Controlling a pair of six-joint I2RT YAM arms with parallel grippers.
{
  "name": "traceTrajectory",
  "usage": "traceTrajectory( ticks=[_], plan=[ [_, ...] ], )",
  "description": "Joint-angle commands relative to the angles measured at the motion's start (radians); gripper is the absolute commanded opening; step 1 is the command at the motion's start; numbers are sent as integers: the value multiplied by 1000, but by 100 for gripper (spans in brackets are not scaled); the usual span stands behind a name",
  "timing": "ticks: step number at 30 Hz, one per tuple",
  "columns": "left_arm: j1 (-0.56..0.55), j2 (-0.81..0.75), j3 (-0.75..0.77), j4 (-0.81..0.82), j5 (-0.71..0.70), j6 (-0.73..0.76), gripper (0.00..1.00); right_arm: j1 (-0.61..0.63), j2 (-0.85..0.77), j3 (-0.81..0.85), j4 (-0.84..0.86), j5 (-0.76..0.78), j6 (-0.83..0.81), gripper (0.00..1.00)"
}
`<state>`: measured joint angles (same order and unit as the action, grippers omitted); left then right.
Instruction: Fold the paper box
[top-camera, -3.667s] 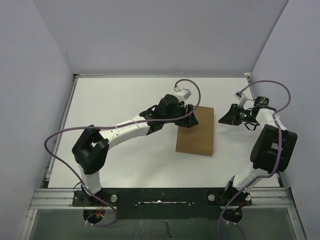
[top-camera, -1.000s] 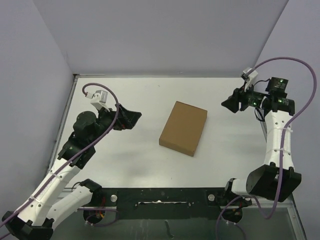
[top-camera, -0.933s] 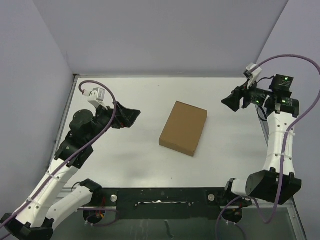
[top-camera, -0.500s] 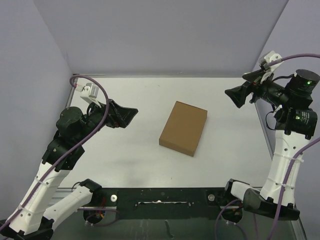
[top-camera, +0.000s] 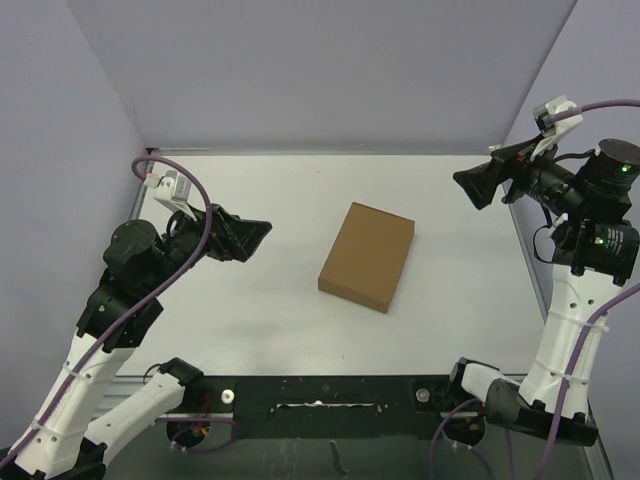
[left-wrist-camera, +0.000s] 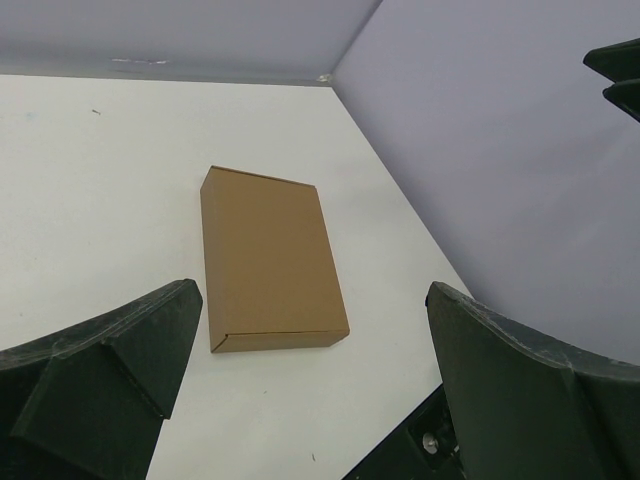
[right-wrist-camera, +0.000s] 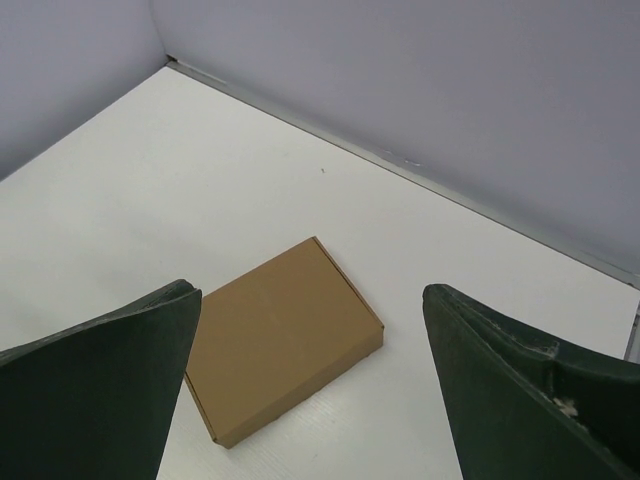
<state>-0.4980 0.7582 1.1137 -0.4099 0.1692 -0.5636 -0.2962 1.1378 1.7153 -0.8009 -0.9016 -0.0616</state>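
**Item 1: paper box**. Plain brown corrugated cardboard, shallow and rectangular. It lies flat and closed, top panel level, with no flap standing up. It sits near the middle of the white worktop. Its long axis runs near-to-far, with the far end leaning a little to the right. Nothing touches it or rests on it. The left wrist view shows a thin seam along one short edge.

**Item 2: left jaws.** Spread wide, grasping nothing. Carried on the left arm, they hang above the left part of the worktop, tips turned toward the box. They are well apart from the box, with bare worktop between. In the left wrist view the two dark fingers fill the lower corners. The box shows in the gap between them, far beyond the tips.

**Item 3: right jaws.** Spread wide, grasping nothing. Carried on the right arm, they are held high at the far right, close to the right wall, tips turned toward the box. They are well apart from it. In the right wrist view the fingers frame the lower corners. The box lies between them, lower in the frame, its near left corner just beside the left finger's edge in the picture only.

**Item 4: surroundings.** Lilac-grey walls on three sides; purple cables looped over both arms; black mounting rail at the near edge.
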Motion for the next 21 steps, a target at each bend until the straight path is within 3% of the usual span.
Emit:
traceTrajectory(
  ticks=[1, 7, 21],
  plan=[
    [6, -14, 47, 14, 12, 19, 98, -9, -39, 17, 54, 59, 79, 98],
    [6, -16, 34, 24, 16, 11, 98, -8, -57, 11, 68, 137, 137, 98],
    [7, -10, 11, 32, 10, 9, 98, -5, -70, -12, 84, 132, 120, 98]
  ],
)
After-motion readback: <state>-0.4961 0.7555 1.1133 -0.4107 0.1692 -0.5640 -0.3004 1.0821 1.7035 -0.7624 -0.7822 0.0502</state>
